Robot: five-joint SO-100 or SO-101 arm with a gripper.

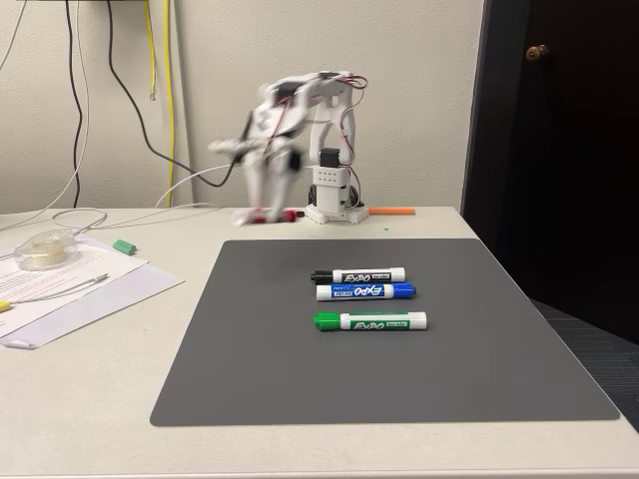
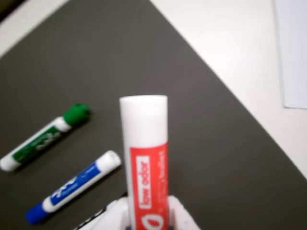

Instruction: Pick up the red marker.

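Gripping the red marker [image 2: 146, 163], the claw [image 2: 148, 218] held it clear of the mat [image 2: 216, 158]; pickup looked essentially done.

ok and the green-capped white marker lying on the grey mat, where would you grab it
Grip the green-capped white marker at mid-barrel, coming straight down with the jaws across it. It lies flat on the grey mat, crosswise in the fixed view, with a gap to the blue-capped marker behind. The gripper is shut on the red-labelled marker now.
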